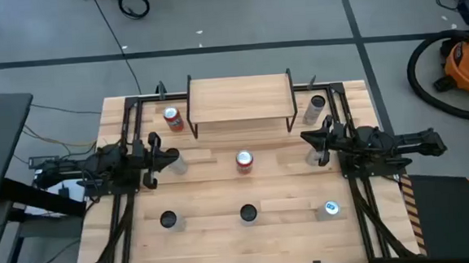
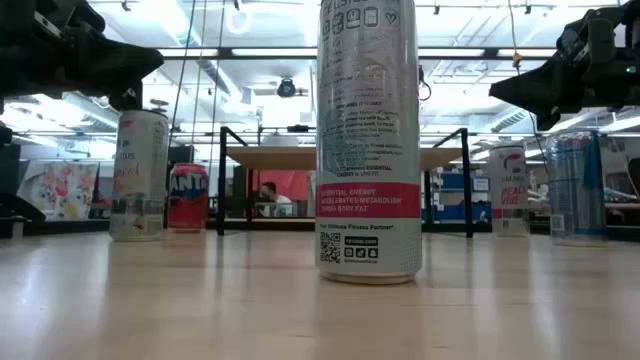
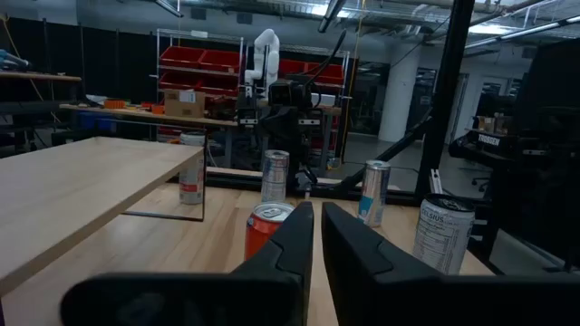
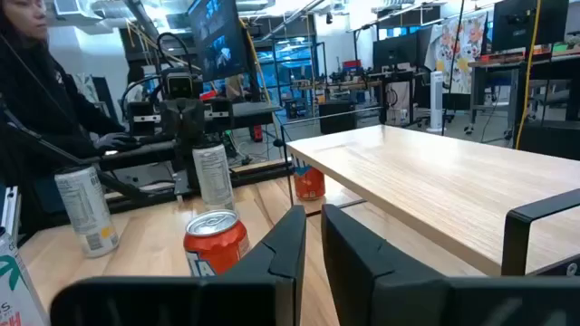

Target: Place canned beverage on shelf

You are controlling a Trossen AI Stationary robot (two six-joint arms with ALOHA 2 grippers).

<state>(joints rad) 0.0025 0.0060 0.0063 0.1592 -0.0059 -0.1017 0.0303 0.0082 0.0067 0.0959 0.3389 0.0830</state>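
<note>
The small raised light-wood shelf on black metal legs (image 1: 239,98) stands at the table's far edge, beyond and between the left gripper (image 1: 173,158) and right gripper (image 1: 309,146). A red-topped orange soda can (image 1: 244,161) stands midway between both grippers.

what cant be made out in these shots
- Low view: the tall can up front is cut off by the top edge and blocks the middle of the shelf.
- High view: labels on the near-row cans are too small to read.
- Left wrist view: the left gripper hides part of the red can.
</note>
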